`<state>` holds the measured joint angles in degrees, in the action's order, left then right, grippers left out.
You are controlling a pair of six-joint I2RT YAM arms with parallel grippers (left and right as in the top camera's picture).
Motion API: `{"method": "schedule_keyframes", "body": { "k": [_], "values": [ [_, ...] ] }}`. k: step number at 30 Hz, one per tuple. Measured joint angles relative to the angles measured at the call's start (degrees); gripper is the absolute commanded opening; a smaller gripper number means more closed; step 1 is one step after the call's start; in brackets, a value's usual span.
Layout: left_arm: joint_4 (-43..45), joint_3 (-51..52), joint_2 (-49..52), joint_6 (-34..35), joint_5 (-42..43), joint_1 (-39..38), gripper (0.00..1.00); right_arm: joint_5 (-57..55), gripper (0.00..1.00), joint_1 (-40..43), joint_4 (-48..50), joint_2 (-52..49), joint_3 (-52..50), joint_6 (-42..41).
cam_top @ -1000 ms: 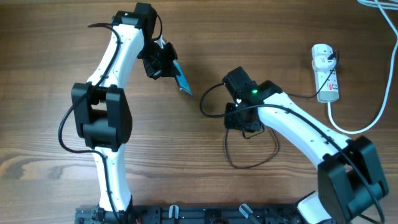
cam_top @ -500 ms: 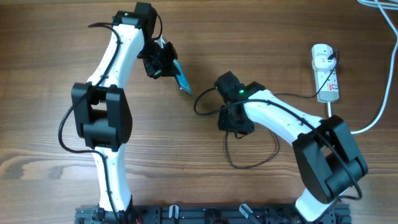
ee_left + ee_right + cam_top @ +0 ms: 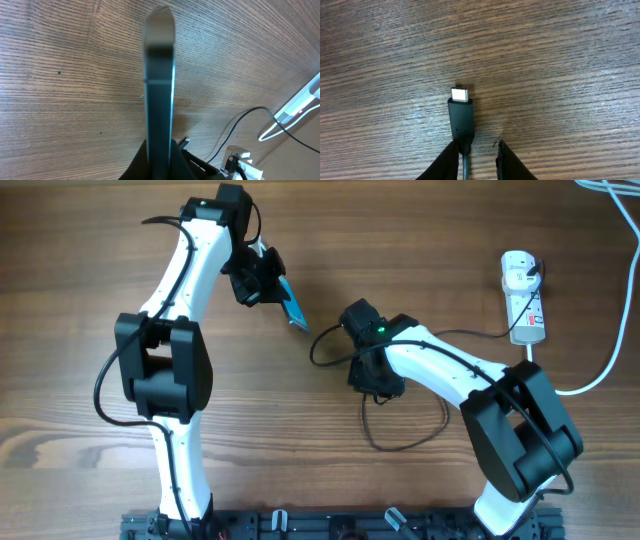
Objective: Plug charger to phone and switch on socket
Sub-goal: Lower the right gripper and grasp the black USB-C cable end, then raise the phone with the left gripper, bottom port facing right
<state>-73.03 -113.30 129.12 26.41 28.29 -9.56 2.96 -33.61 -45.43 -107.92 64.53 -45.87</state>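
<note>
Your left tool (image 3: 265, 280) is clenched on the phone (image 3: 293, 308) and holds it tilted on edge. In the left wrist view you see only its thin dark side running up from the fingers. From above, a sliver of its turquoise screen shows, and any writing on it is too small to read. Whether its lower corner touches the counter (image 3: 450, 230) you cannot tell.

Your right tool (image 3: 476, 157) is near the middle of the counter, just right of the phone. It is released, with its jaws astride the charger (image 3: 460, 117) just behind the plug — one finger against the thin black cable, the other clear of it. The dark plug's silver tip points away from the tool, over the wood.

The cable loops across the counter, then runs right to the white adapter (image 3: 517, 270) at the far end of the power strip (image 3: 527, 320). The strip's red and black marks are too small to read — its thick white cord (image 3: 600, 375) curves off to the right.
</note>
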Motion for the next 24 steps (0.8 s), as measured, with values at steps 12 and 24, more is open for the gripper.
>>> {"method": "schedule_keyframes", "body": {
  "k": [12,24],
  "values": [
    [-0.02,0.0,0.0,0.0,0.0,0.0,0.04,0.0,0.06,0.0,0.59,-0.09,0.0,-0.33],
    [3.69,0.0,0.0,-9.66,9.92,-0.02,0.04,0.79,0.04,0.0,-3.17,-0.57,2.86,5.9]
  ]
}}
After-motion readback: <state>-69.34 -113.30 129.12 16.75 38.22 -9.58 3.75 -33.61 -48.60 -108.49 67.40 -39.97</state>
